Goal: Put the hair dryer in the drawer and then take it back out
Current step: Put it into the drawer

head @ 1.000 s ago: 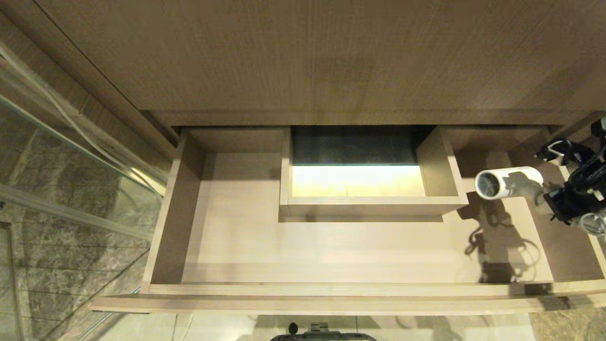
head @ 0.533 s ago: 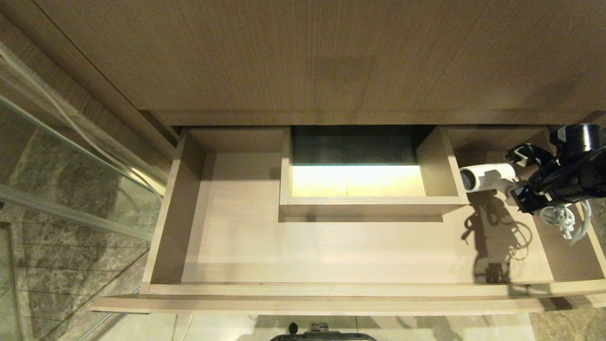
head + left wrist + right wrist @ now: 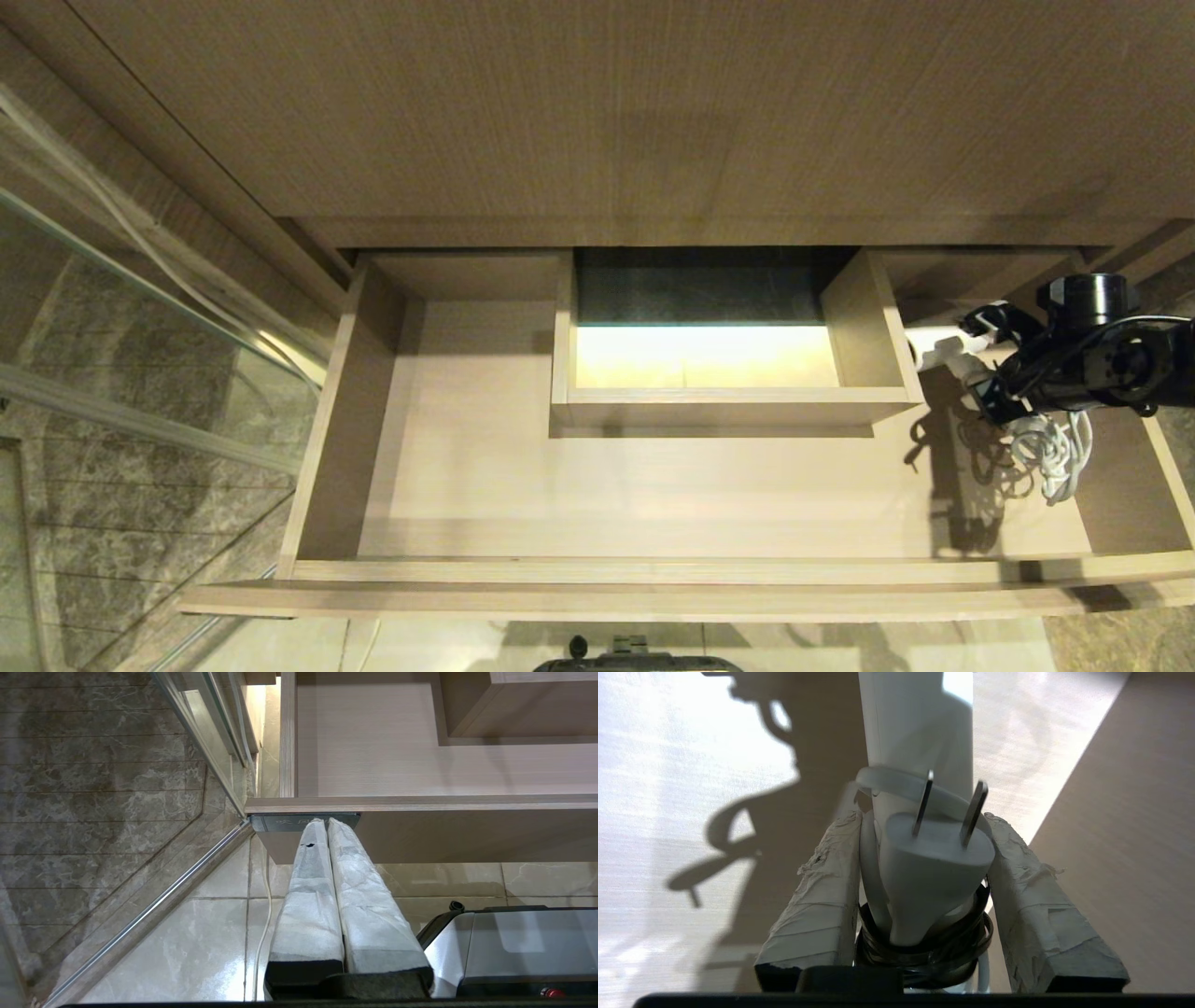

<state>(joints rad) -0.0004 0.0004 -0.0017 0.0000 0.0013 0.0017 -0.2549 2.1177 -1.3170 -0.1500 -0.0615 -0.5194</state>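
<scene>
At right of the head view, mid-height, the right gripper (image 3: 980, 369) holds the hair dryer (image 3: 934, 353) over the right end of the open drawer (image 3: 653, 485), just beside the boxed cut-out (image 3: 868, 327) at mid-back. Only a bit of the white barrel shows past the black wrist; whether it touches the drawer floor I cannot tell. Its bundled cord (image 3: 1050, 453) hangs in loops below the gripper, over the drawer floor.

Right wrist view: jaws pinch the dryer's handle end, padded fingers (image 3: 817, 891) on both sides, with the plug (image 3: 936, 868) and the black tie (image 3: 924, 947) wedged between them, prongs pointing out. The white body (image 3: 920, 723) runs away from the camera.

Left gripper (image 3: 322, 823) is parked low at the drawer's front left corner, jaws pressed together, holding nothing.

Handling, my guess: small dryer, light, rigid plastic shell, smooth and likely a bit slippery, so wrapped pads help. Not fragile, but the grille end and prongs should not get knocked. The cord is the floppy part; it swings and could snag on the drawer wall or cut-out edge. Best hold looks like the handle near the cord bundle, as now, across the narrow section, not the round barrel. Pinching cord plus plug makes the grip uneven, so the dryer could twist.
</scene>
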